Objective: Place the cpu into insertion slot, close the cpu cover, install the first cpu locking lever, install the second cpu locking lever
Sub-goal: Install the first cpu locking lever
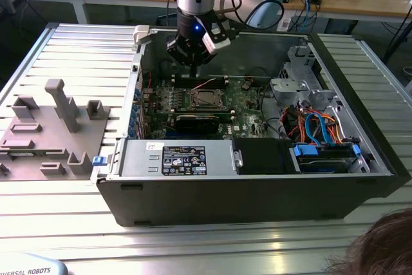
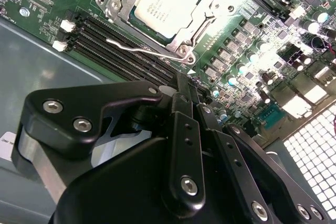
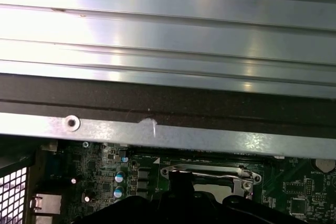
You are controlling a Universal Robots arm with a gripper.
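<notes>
The cpu (image 2: 165,2), a silver-grey square, lies in the insertion slot (image 1: 206,99) on the green board. The cpu cover (image 2: 207,4), a silvery frame, lies flat around it, and the chip shows through its window. A thin wire locking lever (image 2: 137,49) runs along one side of the socket; it also shows in the first wrist view as the lever (image 3: 210,170). My gripper (image 1: 193,61) hangs above the board, a little behind the socket. Its black fingers (image 2: 181,108) are shut together with nothing between them, and the gripper's tip (image 2: 185,81) is near the lever's end.
The open computer case (image 1: 257,191) has a power supply (image 1: 180,159) at the front and drive bays with cables (image 1: 322,140) on the exterior view's right. A grey fixture plate (image 1: 51,127) lies outside on the slatted table. Black memory slots (image 2: 115,40) run beside the socket.
</notes>
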